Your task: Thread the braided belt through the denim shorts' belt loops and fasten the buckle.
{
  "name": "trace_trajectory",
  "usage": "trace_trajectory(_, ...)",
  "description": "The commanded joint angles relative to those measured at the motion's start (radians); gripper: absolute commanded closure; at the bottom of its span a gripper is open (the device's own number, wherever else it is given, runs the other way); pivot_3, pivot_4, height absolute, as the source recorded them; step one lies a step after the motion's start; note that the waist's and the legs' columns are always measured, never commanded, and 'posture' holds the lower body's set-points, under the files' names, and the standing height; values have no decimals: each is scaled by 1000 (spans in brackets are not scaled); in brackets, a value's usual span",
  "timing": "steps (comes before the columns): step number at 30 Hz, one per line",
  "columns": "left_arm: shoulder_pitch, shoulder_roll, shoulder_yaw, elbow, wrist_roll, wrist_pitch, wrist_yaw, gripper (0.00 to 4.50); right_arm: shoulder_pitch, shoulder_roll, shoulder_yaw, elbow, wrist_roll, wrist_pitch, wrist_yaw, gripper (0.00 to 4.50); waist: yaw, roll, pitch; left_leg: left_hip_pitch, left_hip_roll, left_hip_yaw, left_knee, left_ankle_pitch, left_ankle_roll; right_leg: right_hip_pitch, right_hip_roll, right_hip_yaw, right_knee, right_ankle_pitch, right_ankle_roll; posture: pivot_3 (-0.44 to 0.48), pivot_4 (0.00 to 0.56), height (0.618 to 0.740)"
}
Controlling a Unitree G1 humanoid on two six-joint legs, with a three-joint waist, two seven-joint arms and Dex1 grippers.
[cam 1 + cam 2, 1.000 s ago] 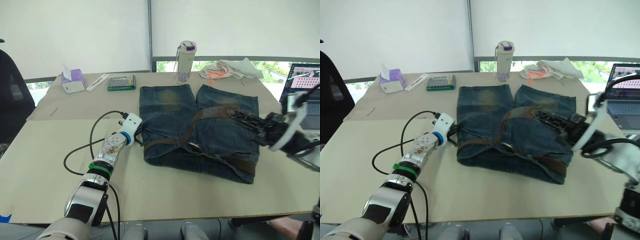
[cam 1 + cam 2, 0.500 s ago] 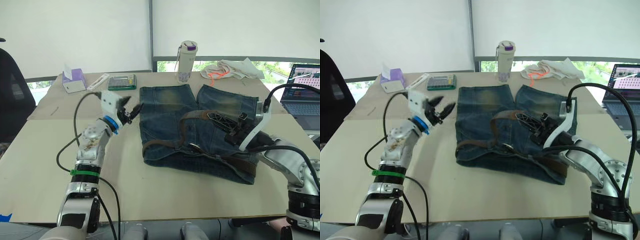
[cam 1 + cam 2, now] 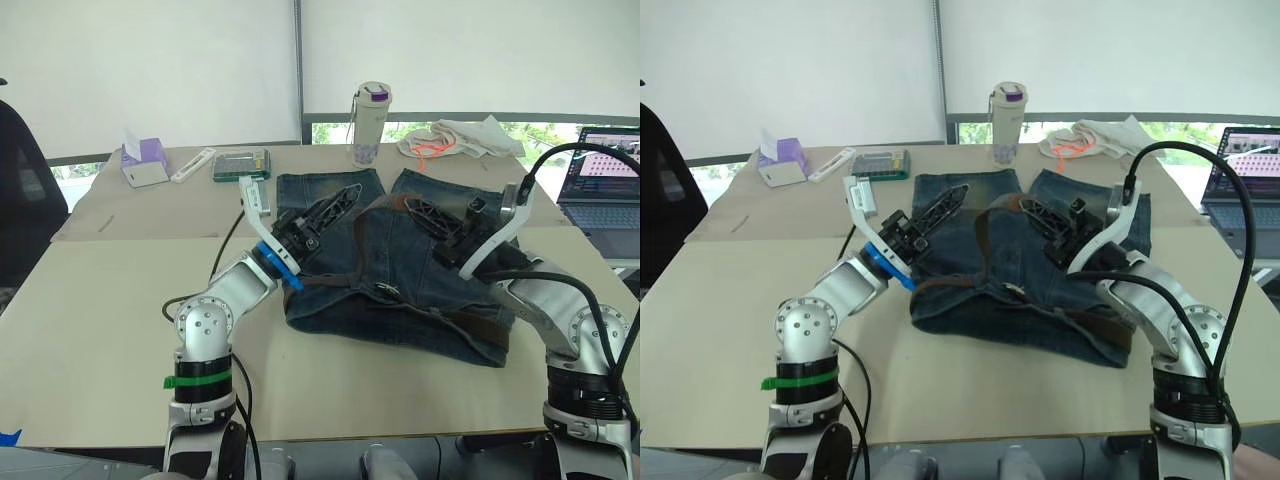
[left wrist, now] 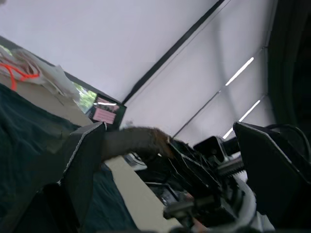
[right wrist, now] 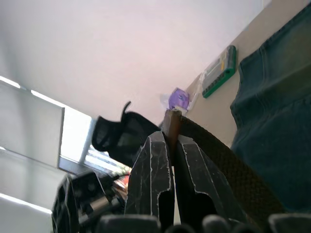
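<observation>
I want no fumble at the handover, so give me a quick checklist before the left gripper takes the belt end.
1. Right gripper clamped on belt end: ok.
2. Left gripper open to receive: ok.
3. Belt end between the left fingers: not yet.
4. Buckle resting on the shorts: ok.
5. Belt already through any loops: cannot tell.
6. Bottle away from both arms: ok.

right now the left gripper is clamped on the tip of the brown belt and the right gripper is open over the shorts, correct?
Not quite: you have the arms swapped. The right gripper is shut on the tip of the braided belt, as the right wrist view shows. The left gripper is the open one, held over the denim shorts, as the left eye view shows.
</observation>
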Motion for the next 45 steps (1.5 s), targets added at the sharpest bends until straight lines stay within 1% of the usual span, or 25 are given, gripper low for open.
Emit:
trace_trajectory(1, 6, -13, 2, -47, -106, 24, 52, 59, -35, 15, -55, -79, 37, -31, 36, 4500, 2, 0, 0, 0, 0, 0, 0, 0, 0, 0, 0, 0, 0, 0, 0, 0, 150, 740)
trace_trajectory(3, 2, -49, 16, -26, -196, 19, 122, 59, -35, 52, -66, -113, 37, -27, 51, 4500, 5, 0, 0, 0, -1, 0, 0, 0, 0, 0, -1, 0, -1, 0, 0, 0, 150, 740)
trace_trajectory(5, 0, -66, 17, -13, -260, 18, 171, 59, -34, 71, -65, -130, 37, -21, 47, 4500, 6, 0, 0, 0, -1, 0, 0, 0, 0, 0, -1, 0, -2, 0, 0, 0, 150, 740)
trace_trajectory(9, -2, -98, -2, 3, -396, 17, 238, 59, -13, 71, -33, -137, 37, -15, 33, 4500, 8, 0, 0, -1, -2, 0, 0, 0, 0, 1, -2, 0, -3, 0, 0, 0, 150, 740)
trace_trajectory(11, 7, -117, -25, 20, -501, 25, 270, 59, -1, 75, -11, -142, 37, -20, 27, 4500, 8, 0, 0, 0, -2, 0, 0, 0, 0, 1, -2, 0, -3, 0, 0, 0, 150, 740)
trace_trajectory(15, 24, -144, -35, 43, -621, -20, 341, 59, 12, 66, 7, -153, 37, -20, 33, 4500, 8, 0, 0, -1, -2, 0, 0, 0, 0, 1, -2, 0, -4, 0, 0, 0, 150, 740)
trace_trajectory(17, 33, -140, -37, 58, -674, -31, 358, 59, 22, 56, 6, -154, 37, -19, 37, 4500, 8, 0, 0, -1, -2, 0, 0, 0, 0, 1, -2, 0, -4, 0, 0, 0, 150, 740)
trace_trajectory(22, 42, -126, -36, 112, -700, -76, 389, 59, 44, 53, -10, -169, 37, -1, 60, 4500, 8, 0, 0, -1, -2, 0, 0, 0, 0, 1, -1, 0, -4, 0, -1, 0, 150, 740)
trace_trajectory(25, 45, -110, -30, 143, -708, -77, 365, 59, 85, 30, -32, -177, 37, 37, 97, 4500, 8, 0, 0, -1, -2, 1, 0, 0, 0, 2, -1, 0, -5, 0, -1, 0, 150, 740)
trace_trajectory(29, 57, -79, -38, 185, -692, -50, 320, 59, 149, -28, -68, -170, 37, 106, 166, 4500, 12, 0, 0, -2, -3, 1, 0, 0, 0, 2, -2, -1, -7, 0, -1, 0, 150, 740)
trace_trajectory(34, 63, -61, -53, 218, -686, -24, 277, 59, 225, -140, -82, -164, 37, 204, 265, 4500, 13, 0, 0, -1, -3, 2, 0, 0, 0, 3, -2, -1, -7, 0, -1, 0, 150, 740)
trace_trajectory(37, 73, -54, -54, 226, -683, -11, 258, 818, 249, -192, -82, -152, 37, 223, 292, 4500, 9, 0, 0, -1, -2, 3, 0, 0, 0, 3, -1, -1, -7, 0, -1, 0, 150, 740)
trace_trajectory(40, 85, -32, -55, 241, -674, 10, 228, 1819, 261, -235, -78, -133, 37, 228, 299, 4500, 7, 0, 0, -1, -2, 3, 0, 0, 0, 3, -1, -1, -7, 0, -1, 0, 150, 740)
trace_trajectory(45, 91, -11, -72, 245, -684, 55, 190, 3545, 241, -247, -57, -127, 37, 226, 292, 4500, 8, 0, 0, -2, -2, 3, 0, 0, 0, 3, -1, -1, -8, 0, -1, 0, 150, 740)
